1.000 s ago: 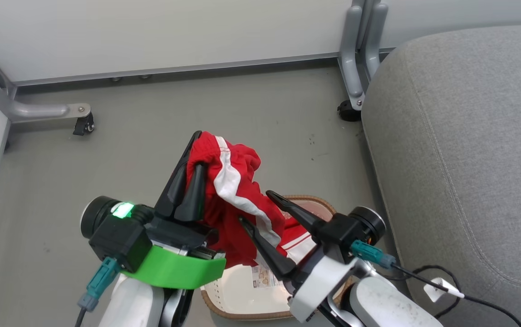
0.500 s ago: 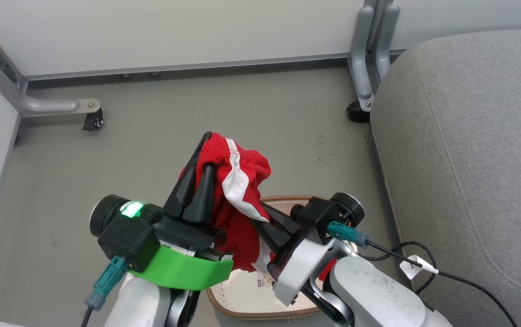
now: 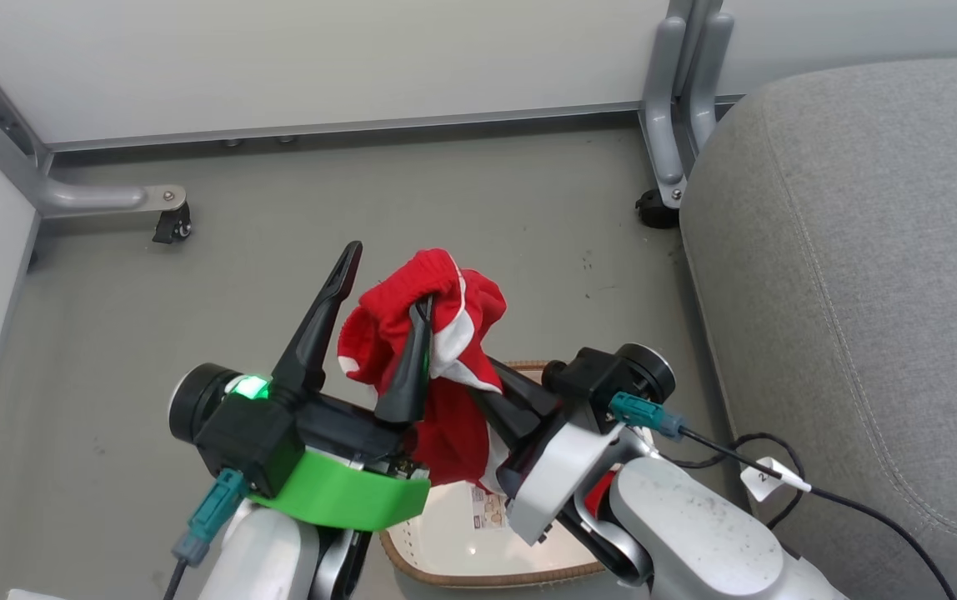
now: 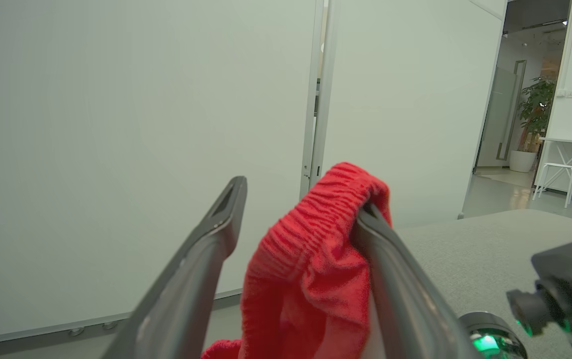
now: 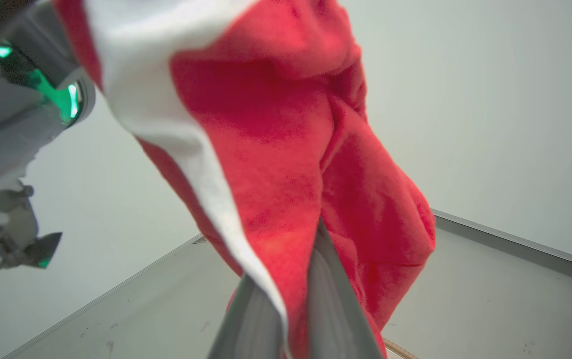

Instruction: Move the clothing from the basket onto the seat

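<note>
A red garment with white stripes, part of the clothing [image 3: 437, 333], is lifted above the basket [image 3: 487, 575]. My left gripper [image 3: 387, 279] is open, and the cloth still drapes over its right finger [image 4: 395, 279]. In the left wrist view the red waistband [image 4: 316, 249] hangs on that finger, between the spread fingers of the left gripper [image 4: 301, 199]. My right gripper [image 3: 491, 392] is shut on the garment's lower part. The right wrist view has the right gripper [image 5: 291, 304] pinching the red cloth [image 5: 266, 149]. The grey seat [image 3: 862, 250] lies to the right.
The basket's cream bottom with a paper label [image 3: 487, 508] shows between my arms, and a scrap of red [image 3: 603, 487] peeks out under the right wrist. White partition panels on castor feet [image 3: 172, 229] stand behind. A black cable with a tag [image 3: 766, 475] lies by the seat.
My right gripper has moved in from open and shut on the garment. My left gripper has opened, letting the cloth slump onto its right finger. The camera shifted slightly early on.
</note>
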Motion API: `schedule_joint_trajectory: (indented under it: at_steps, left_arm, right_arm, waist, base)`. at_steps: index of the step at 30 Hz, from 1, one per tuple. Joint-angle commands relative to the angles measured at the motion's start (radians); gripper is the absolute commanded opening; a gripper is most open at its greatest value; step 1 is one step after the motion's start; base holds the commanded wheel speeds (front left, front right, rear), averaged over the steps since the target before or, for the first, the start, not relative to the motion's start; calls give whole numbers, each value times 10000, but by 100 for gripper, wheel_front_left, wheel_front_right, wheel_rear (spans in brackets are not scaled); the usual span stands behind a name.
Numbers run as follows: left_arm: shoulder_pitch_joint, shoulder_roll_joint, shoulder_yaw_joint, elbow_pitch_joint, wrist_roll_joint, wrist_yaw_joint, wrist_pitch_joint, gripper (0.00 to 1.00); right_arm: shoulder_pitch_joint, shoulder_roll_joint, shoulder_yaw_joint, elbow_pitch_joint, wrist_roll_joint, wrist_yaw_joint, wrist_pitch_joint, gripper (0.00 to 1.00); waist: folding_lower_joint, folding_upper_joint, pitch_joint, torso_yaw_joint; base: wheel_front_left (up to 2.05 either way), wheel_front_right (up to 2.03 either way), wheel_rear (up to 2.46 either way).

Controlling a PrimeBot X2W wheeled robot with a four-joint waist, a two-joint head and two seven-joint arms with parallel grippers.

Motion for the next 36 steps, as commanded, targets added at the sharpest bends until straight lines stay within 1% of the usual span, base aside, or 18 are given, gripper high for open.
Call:
schedule_joint_trajectory:
  at_steps: [1,6,10,17,22,31,36]
  left_arm:
    - [-44,77,-42,44,83,-50,-4,100]
    - [46,431,-299,502,429,-131,48,100]
    - [198,722,-691,818,553,-222,289,100]
    - [623,1087,-1505,1312,385,-343,767,100]
    - [795,1249,-1919,1601,264,-380,871,100]
    - [848,1439,-2024,1847,100,-353,830,100]
    - [801,1491,-1993,1835,84,-250,838,100]
  right_arm:
    - [-96,-12,-97,34,40,1,-73,0]
    - [-10,-60,-403,124,-27,1,-121,0]
    - [38,-92,-628,232,-56,1,-142,0]
    - [92,-109,-924,432,-114,1,-177,0]
    - [152,-118,-1088,527,-170,1,-170,0]
    - [232,-125,-1333,552,-231,1,-182,0]
    - [248,-82,-1478,471,-239,1,-182,0]
  waist:
    - [0,-1,9,25]
    - [0,-1,53,51]
    - [0,-1,79,35]
    - [0,-1,101,31]
    - [0,-1,108,57]
    - [0,-1,104,73]
    - [0,-1,179,-208]
  base:
    - [0,0,0]
    - [0,0,0]
    - [0,0,0]
    - [0,0,0]
    - [0,0,0]
    - [0,0,0]
    - [0,0,0]
